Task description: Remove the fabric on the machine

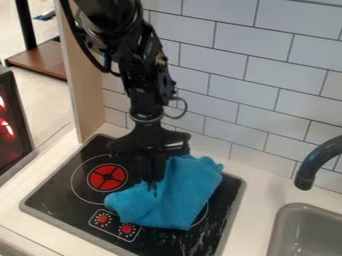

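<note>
The black gripper [152,184] points down over the middle of the black stovetop [57,192], its fingers close together and their tips in a fold of the blue cloth [177,202]. It looks shut on the cloth's upper left part. Crumpled, the cloth lies across the centre and right of the stovetop, covering most of the right burner ring. One end spreads left toward the red knobs, and its upper right corner bunches near the stovetop's back edge.
The left burner [108,177] has a red centre, with two red knobs [102,219] in front. At the right are a grey sink [300,212] and a dark faucet [314,165]. A tiled wall [267,75] rises behind, and a wooden panel [89,85] stands at the back left.
</note>
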Robot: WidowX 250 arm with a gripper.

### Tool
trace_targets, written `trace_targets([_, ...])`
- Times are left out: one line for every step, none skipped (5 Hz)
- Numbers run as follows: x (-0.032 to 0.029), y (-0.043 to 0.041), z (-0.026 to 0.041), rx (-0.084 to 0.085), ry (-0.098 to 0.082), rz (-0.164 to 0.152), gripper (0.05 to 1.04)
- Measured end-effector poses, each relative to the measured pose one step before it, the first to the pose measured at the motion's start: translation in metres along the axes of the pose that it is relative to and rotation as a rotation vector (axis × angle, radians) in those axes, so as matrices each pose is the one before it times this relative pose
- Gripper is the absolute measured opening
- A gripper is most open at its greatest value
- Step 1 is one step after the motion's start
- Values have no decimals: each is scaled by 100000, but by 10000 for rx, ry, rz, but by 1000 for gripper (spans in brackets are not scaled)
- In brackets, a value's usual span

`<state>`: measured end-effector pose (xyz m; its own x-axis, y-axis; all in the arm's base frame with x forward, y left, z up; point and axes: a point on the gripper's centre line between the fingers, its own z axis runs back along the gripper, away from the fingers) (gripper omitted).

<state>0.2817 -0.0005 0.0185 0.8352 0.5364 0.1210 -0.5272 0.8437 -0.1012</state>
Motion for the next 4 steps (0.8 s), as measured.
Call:
trace_targets([-1336,-1636,1843,-461,238,-223,63])
trace_targets([-3072,-1915,807,-308,247,-973,63])
trace_targets([-2501,-1624,-814,-35,368,-856,63])
trace_targets([-1729,-1171,-1082,13,480,-579,63])
